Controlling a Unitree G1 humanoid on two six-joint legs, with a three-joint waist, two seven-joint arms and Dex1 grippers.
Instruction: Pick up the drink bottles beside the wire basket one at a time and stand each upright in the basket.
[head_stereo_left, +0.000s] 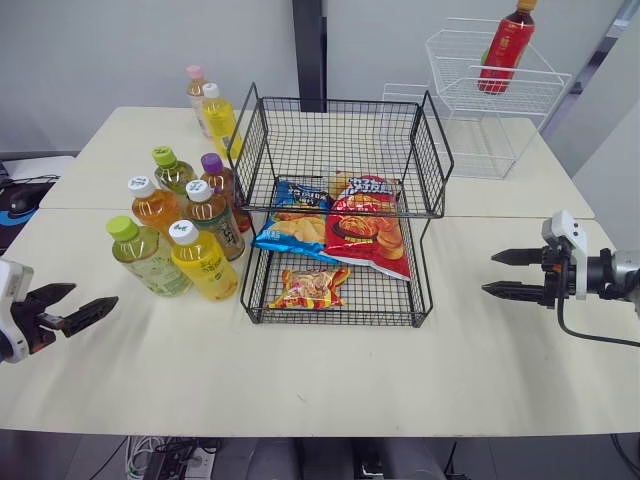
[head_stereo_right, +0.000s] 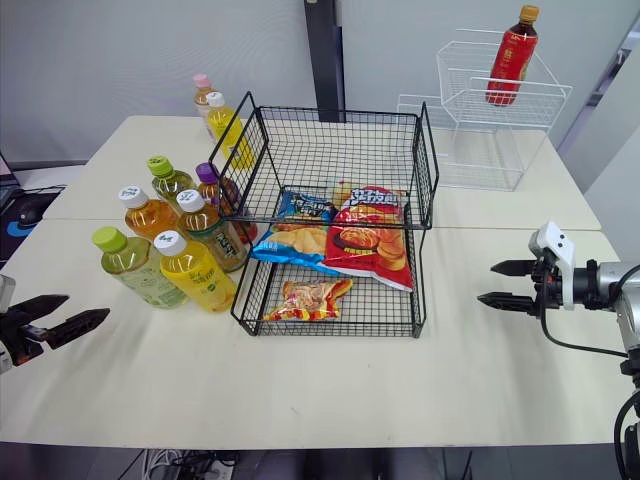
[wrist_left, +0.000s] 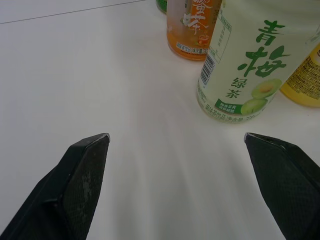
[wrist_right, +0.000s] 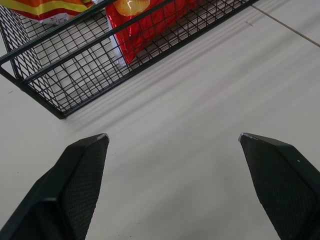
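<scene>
On the table (head_stereo_left: 330, 370) we log a black two-tier wire basket (head_stereo_left: 345, 140) at centre, and behind it to the right a white wire rack (head_stereo_left: 500, 95) with one red bottle (head_stereo_left: 505, 50) standing upright on its top shelf. In the basket's lower tier a red chip bag (head_stereo_left: 368, 228) and a blue chip bag (head_stereo_left: 296, 228) lie side by side, reaching back under the upper tier's front rim. A small orange snack bag (head_stereo_left: 310, 287) lies flat in front of them. Eight drink bottles (head_stereo_left: 185, 220) stand upright on the table just beside the basket's left wall, none in it. Nearest the front are a green-cap pale tea (head_stereo_left: 148, 258) and a white-cap yellow drink (head_stereo_left: 203, 263). Furthest back are a yellow bottle (head_stereo_left: 220, 120) and a pink-cap bottle (head_stereo_left: 197, 95). The left gripper (head_stereo_left: 95, 294) hangs low over the table's front left, jaws spread wide and holding nothing, pointing at the green-cap tea but apart from it. The right gripper (head_stereo_left: 488, 273) sits over the table to the basket's right, well apart from it, fingers level, pointing toward the basket, jaws also wide with nothing held.
</scene>
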